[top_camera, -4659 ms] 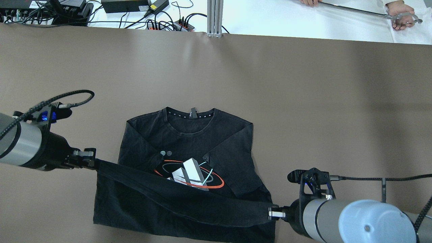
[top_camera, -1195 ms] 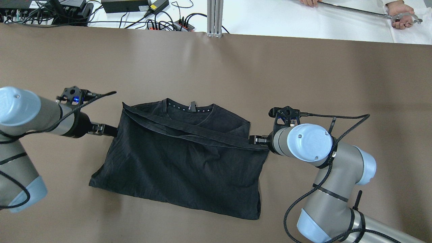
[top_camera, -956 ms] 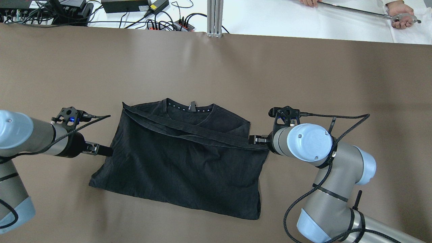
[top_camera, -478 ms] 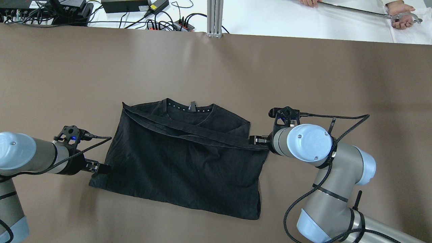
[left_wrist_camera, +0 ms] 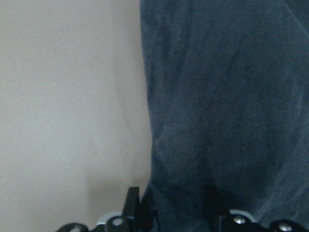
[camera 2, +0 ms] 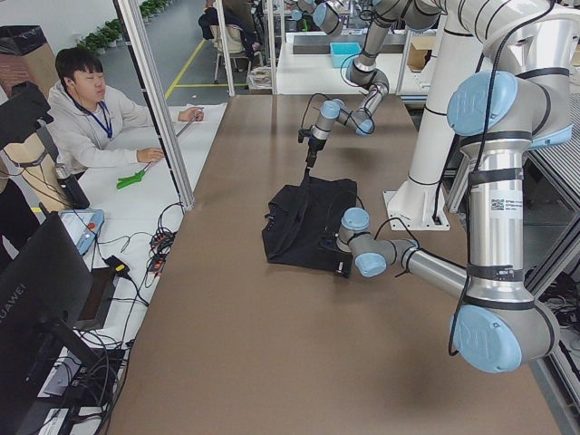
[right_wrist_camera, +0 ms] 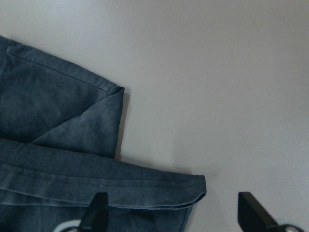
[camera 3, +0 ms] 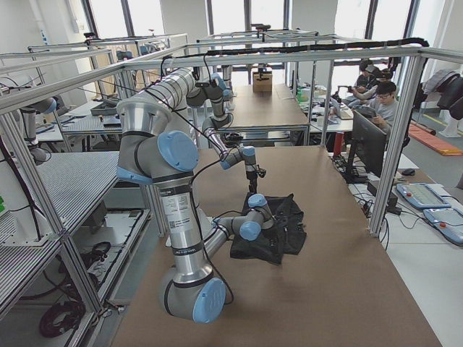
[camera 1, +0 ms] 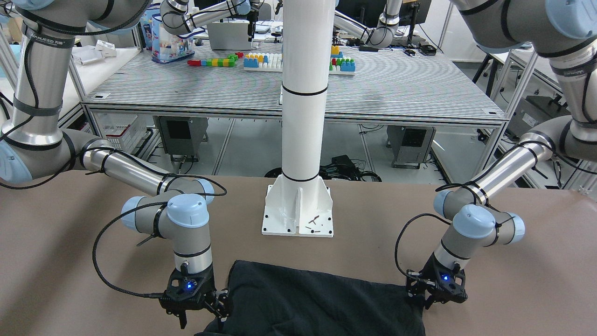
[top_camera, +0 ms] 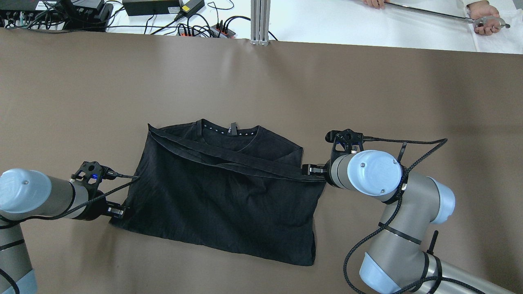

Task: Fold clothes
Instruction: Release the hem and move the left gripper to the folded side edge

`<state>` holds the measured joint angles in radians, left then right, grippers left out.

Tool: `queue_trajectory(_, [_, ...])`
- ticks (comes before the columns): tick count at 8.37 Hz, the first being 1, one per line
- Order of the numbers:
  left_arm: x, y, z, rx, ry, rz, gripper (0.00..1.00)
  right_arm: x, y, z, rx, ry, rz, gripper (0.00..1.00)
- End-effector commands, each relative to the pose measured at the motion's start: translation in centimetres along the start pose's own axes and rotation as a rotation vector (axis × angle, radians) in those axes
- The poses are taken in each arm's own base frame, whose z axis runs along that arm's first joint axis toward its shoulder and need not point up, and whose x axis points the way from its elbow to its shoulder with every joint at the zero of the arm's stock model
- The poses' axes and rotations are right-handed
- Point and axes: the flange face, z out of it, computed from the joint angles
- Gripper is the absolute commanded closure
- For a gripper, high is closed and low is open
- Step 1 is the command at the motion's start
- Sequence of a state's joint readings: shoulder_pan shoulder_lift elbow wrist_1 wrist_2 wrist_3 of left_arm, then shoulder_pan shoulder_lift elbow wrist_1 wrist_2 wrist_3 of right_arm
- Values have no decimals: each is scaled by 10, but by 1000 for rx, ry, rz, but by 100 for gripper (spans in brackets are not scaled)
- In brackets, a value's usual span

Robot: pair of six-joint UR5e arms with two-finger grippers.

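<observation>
The clothes [top_camera: 224,196] are one black garment, folded in half on the brown table, with the collar [top_camera: 231,131] showing at the far edge. The folded-over hem runs diagonally across it. My right gripper [top_camera: 310,168] sits at the hem's right end. In the right wrist view its fingers [right_wrist_camera: 99,212] stand wide apart, open, and the hem corner [right_wrist_camera: 195,191] lies loose between them. My left gripper [top_camera: 119,211] is at the garment's near left corner. The left wrist view shows fabric [left_wrist_camera: 227,106] over the gap beside one finger [left_wrist_camera: 133,200]. It is partly open and does not grip.
The white pillar's base [camera 1: 298,210] stands on the table just behind the garment. A person's hands hold a metal rod [top_camera: 429,12] beyond the far right edge. Cables and power bricks [top_camera: 151,6] lie past the far left edge. A seated person [camera 2: 86,118] is at the side.
Both grippers carried the hem forward over the printed front. Since then the left gripper let go of the hem's left end and slid back along the left edge to the near corner. The right gripper stayed.
</observation>
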<state>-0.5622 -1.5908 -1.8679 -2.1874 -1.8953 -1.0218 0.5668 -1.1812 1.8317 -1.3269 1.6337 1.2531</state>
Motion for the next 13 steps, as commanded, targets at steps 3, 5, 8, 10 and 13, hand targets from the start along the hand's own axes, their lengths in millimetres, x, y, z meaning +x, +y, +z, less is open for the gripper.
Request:
queue_trajectory(3, [0,4,2,-10,-2,5,37,0,0,-1,0,-1,3,6])
queue_trajectory(5, [3,10,7,-13,-7,13,71,1,1,1,-1,1,3,6])
queue_trajectory(8, [0,11,5,-12,-11,10,100,0,1,1,-1,2,5,6])
queue_trajectory(10, [5,8,-3,-1,4,12,100,1,2,1,-1,3,5,6])
queue_trajectory(13, [-14,-17,-12,34,-20,-13,100,1,2,1,-1,3,5,6])
